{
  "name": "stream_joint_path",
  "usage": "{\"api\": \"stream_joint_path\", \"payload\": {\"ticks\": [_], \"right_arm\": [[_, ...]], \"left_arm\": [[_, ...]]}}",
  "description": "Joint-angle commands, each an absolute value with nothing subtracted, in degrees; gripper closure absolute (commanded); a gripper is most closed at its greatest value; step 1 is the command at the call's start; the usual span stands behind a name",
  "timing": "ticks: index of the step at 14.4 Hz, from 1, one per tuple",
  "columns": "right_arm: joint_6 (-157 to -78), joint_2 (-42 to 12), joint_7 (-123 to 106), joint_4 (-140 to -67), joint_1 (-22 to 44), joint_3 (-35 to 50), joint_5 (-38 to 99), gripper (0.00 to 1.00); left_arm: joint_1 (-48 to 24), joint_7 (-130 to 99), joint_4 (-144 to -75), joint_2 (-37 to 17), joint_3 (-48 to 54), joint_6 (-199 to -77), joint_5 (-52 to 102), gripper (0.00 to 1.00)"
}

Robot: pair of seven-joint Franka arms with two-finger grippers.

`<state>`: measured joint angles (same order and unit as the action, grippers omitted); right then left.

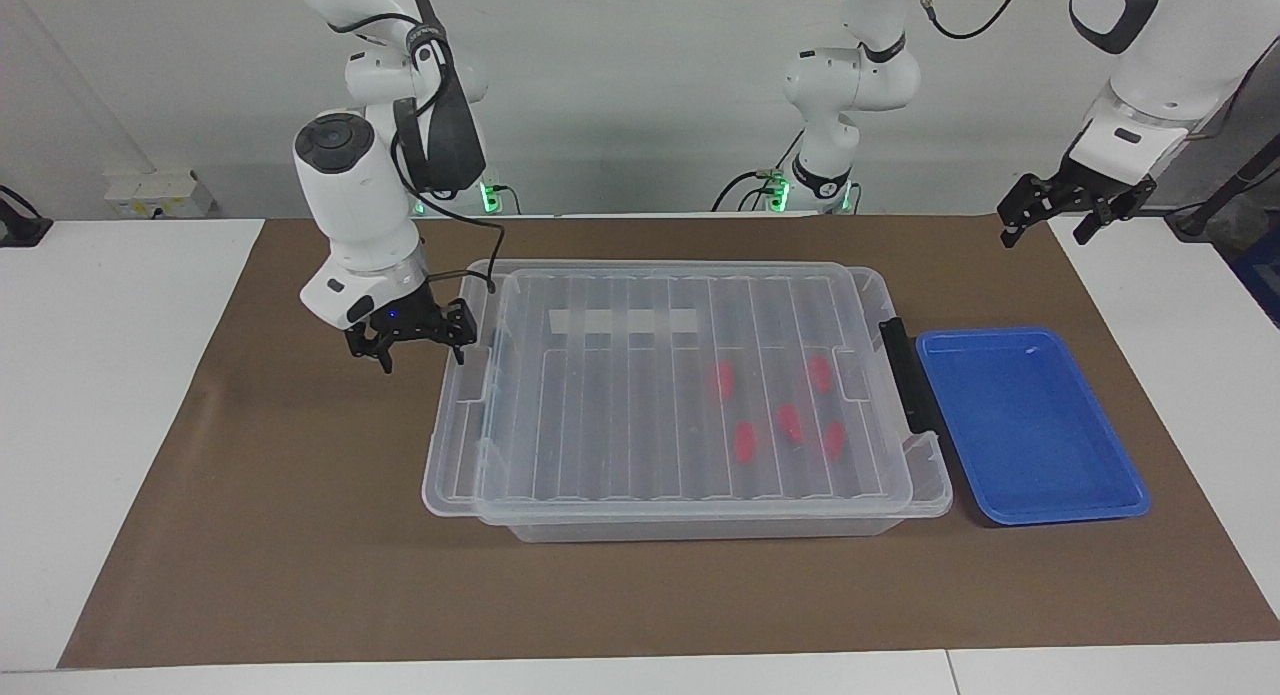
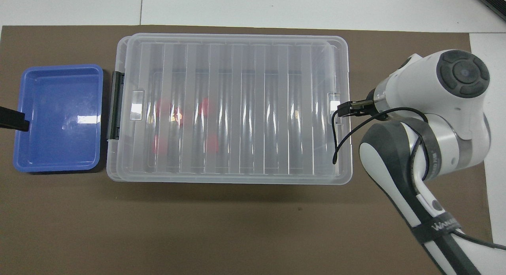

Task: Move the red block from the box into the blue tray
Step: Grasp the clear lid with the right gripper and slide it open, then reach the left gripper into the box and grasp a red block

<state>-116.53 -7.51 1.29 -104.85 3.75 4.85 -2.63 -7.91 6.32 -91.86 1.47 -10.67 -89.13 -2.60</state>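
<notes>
R gripper (image 1: 417,347) spread, low by box (image 1: 680,395) end, lid shut. L gripper (image 1: 1062,215) spread, waits over mat near blue tray (image 1: 1030,425). Red block (image 1: 745,442) inside w/ 4 more. Risk: lid slips, box slides.

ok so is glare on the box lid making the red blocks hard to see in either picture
Overhead view: bright streaks of reflection run along the ribs of the box lid, so the red blocks show only as smeared patches. Facing view: the lid is more evenly lit, and five red blocks show through it, soft-edged. The blue tray carries one small white highlight in the overhead view.
</notes>
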Motion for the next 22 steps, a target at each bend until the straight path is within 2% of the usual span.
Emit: {"api": "stream_joint_path", "payload": {"ticks": [1,5,8,11,12,15,17,19,20,22], "right_arm": [[-116.9,-7.6,-4.1,-105.3,1.2,5.3,-2.7,0.0],[-116.1,-7.7,-11.0,-105.3,-2.5,5.3,-2.6,0.0],[-115.8,-7.6,-19.0,-105.3,-5.8,5.3,-2.7,0.0],[-115.8,-7.7,-24.8,-105.3,-7.2,5.2,-2.7,0.0],[-115.9,-7.7,-26.0,-105.3,-7.7,5.2,-3.0,0.0],[-116.2,-7.7,-31.5,-105.3,-9.6,5.2,-3.4,0.0],[-116.5,-7.7,-34.2,-105.3,-10.5,5.2,-3.4,0.0],[-116.5,-7.7,-35.4,-105.3,-11.0,5.2,-3.4,0.0],[-116.5,-7.7,-35.5,-105.3,-11.2,5.2,-3.4,0.0],[-116.5,-7.7,-35.9,-105.3,-11.3,5.2,-3.5,0.0]], "left_arm": [[-8.1,6.0,-94.0,3.3,-11.0,-90.3,-1.9,0.0],[-9.6,3.1,-93.4,3.6,-9.5,-87.6,-1.8,0.0],[-12.5,-19.0,-95.3,3.7,-6.9,-95.3,-1.3,0.0],[-16.4,-30.7,-95.0,2.4,-6.9,-100.4,1.1,0.0],[-18.0,-33.5,-94.7,1.2,-6.9,-101.8,1.7,0.0],[-23.5,-39.6,-93.5,-7.2,-7.0,-106.9,0.2,0.0],[-24.2,-40.0,-97.5,-10.4,-6.9,-114.7,-1.4,0.0],[-24.6,-40.0,-105.6,-10.3,-6.9,-124.6,-1.4,0.0],[-25.7,-41.2,-107.0,-11.3,-6.9,-127.4,-1.4,0.0],[-28.1,-47.4,-107.0,-16.9,-7.0,-132.1,-1.6,0.0]]}}
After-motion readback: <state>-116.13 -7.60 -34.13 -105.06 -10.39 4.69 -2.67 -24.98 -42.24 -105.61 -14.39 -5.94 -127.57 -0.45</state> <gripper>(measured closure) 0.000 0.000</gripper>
